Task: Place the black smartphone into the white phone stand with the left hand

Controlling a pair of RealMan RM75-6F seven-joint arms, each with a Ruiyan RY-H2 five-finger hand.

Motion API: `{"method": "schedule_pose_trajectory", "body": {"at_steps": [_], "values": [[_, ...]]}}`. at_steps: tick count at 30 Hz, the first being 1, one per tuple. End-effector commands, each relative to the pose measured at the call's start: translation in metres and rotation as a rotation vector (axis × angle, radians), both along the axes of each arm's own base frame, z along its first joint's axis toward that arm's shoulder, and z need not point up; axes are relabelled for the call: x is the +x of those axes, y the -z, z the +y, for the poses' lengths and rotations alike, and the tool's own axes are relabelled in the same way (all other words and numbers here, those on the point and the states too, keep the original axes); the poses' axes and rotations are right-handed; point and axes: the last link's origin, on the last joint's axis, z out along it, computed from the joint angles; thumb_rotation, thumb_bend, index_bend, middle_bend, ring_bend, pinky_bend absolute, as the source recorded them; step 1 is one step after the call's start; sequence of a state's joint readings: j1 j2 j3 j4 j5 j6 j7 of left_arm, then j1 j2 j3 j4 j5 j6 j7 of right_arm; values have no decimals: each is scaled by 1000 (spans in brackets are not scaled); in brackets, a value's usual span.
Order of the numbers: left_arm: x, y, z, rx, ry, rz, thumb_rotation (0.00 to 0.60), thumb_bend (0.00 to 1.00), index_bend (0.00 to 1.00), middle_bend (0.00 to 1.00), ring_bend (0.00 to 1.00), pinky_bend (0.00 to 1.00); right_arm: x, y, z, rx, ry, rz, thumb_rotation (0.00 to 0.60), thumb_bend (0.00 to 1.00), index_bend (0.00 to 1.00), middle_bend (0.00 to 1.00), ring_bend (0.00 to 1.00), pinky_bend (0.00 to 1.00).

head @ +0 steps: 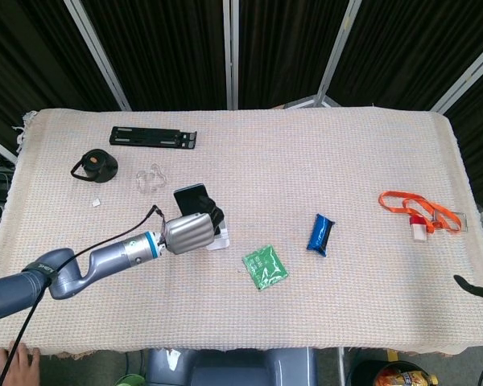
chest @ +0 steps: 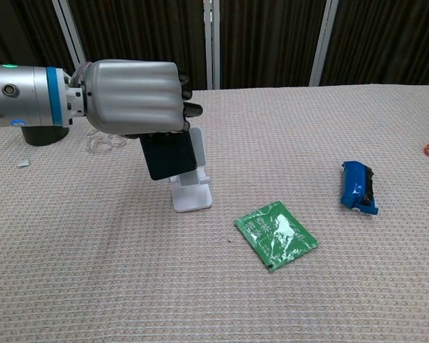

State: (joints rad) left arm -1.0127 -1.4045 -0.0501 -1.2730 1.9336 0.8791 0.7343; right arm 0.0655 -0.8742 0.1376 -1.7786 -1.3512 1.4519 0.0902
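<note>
Gripping the flat black smartphone (chest: 168,156) in our left robot hand (chest: 132,96), we tilt it to match the white plastic phone stand (chest: 191,193).

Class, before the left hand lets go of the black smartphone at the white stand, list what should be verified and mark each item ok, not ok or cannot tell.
1. Left hand grips the black smartphone: ok.
2. Phone is over the white phone stand, in front of its back plate: ok.
3. Phone's lower edge is seated on the stand's lip: cannot tell; in the chest view it seems to hang just above the lip.
4. Phone leans back flat against the plate: cannot tell; the hand hides the contact.
5. Stand is upright on the table: ok.
6. Green packet lies clear of the stand: ok.
</note>
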Motion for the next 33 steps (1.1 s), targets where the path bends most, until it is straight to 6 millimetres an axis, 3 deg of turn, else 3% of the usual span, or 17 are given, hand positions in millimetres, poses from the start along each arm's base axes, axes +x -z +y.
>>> {"method": "schedule_pose_trajectory", "body": {"at_steps": [1,26,29,33], "values": [[1,2,1,7,13,21,600,0,617,392,460,439,0,0,0,1,0,1,600,0,0,0,0,0],[8,19,1,13,25,34,600,0,592,380,460,439,-2,1,1,3,11,6,600,0,0,0,0,0],[8,21,2,10,23,30,600,0,478,284,376,406,-2,1,1,3,13,7,600,0,0,0,0,0],[4,25,3,2,7,50,600,0,135,19,23,229,-3,1,1,2,18,10,600,0,0,0,0,0]]}}
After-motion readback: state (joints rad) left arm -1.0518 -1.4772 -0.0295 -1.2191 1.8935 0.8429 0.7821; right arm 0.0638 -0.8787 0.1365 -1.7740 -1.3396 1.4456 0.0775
